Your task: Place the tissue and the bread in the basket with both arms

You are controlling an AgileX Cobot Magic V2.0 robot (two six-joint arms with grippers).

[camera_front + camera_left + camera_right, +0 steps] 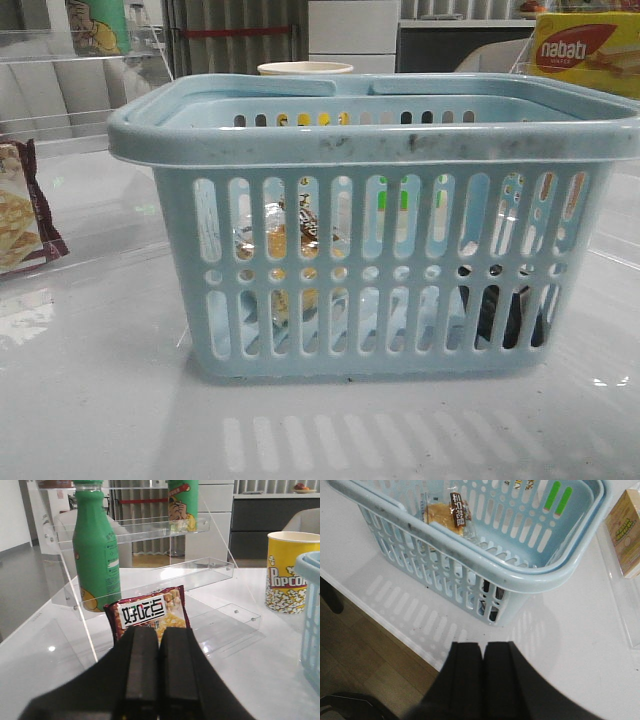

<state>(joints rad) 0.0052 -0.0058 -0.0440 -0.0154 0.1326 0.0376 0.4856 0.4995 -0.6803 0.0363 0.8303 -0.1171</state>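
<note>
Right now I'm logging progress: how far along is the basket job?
It looks finished. The bread lies inside the basket, and a dark pack, apparently the tissue, shows through the slots at its other end. Nothing is in hand: the left end effector and right end effector are shut, empty and outside the basket. Nothing seems left.

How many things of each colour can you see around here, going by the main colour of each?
Light blue: 1, the basket
Green: 2, the bottle and the container on the upper shelf
Yellow: 2, the popcorn tub and the wafer box
Maroon: 1, the cracker packet
Golden brown: 1, the bread
Black: 1, the tissue
Total: 8
</note>
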